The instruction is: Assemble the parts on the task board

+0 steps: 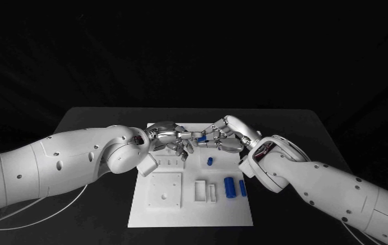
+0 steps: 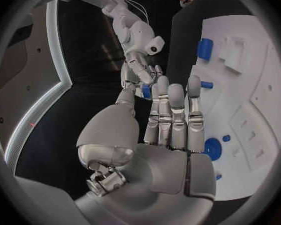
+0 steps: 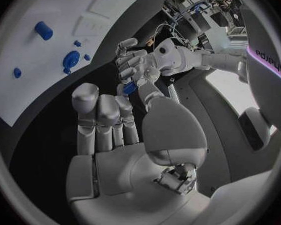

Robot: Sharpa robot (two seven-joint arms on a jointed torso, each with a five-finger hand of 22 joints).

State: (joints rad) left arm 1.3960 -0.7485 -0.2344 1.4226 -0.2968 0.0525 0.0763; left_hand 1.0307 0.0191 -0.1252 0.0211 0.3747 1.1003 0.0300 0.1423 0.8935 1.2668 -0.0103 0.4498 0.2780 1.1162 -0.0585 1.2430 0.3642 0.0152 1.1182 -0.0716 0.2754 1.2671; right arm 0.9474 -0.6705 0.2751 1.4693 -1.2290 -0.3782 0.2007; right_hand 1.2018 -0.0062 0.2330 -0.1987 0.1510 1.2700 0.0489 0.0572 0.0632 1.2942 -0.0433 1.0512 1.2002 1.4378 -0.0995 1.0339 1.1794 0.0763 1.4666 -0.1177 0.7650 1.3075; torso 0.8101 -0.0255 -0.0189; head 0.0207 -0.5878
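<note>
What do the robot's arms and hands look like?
Both arms are smooth, rounded white shells dotted with small dark screw holes. A thin pale cable trails under the left arm; the right arm looks alike. The left hand and right hand are shiny silver metal with jointed fingers and rounded, polished thumb pads.

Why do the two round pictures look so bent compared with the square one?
Wrist views: a fisheye lens curves the board's straight edges and swells each hand, left, right. Head view: edges stay straight, the board bright against the black table.
</note>
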